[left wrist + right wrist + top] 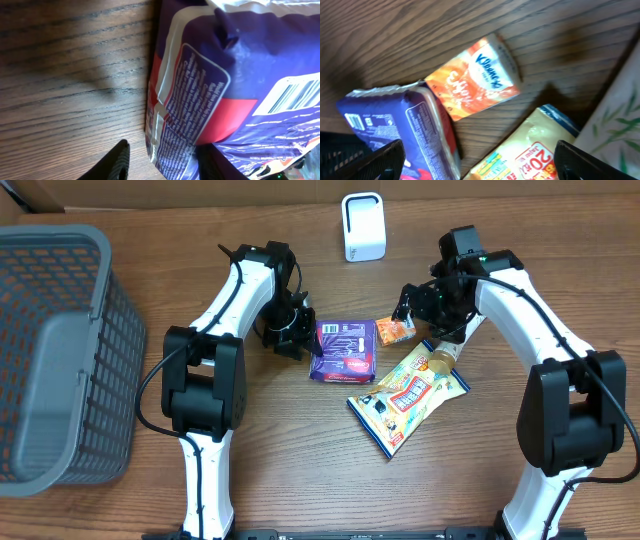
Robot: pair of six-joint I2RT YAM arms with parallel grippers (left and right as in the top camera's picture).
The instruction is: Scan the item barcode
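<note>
The purple pack fills the left wrist view, lying on the wooden table with its barcode facing up. The left gripper straddles the pack's left edge. One finger shows just beside the edge and the other shows over the pack, but I cannot tell whether the jaws pinch it.

The grey basket stands at the table's left side, well apart from the packs. Only its own mesh shows inside.

The pack lies mid-table, between the two grippers. An orange pack lies just beside its right edge, and a yellow bag lies nearer the robot. The right gripper hangs over the orange pack, fingers wide apart and holding nothing. A white box stands at the far edge.
</note>
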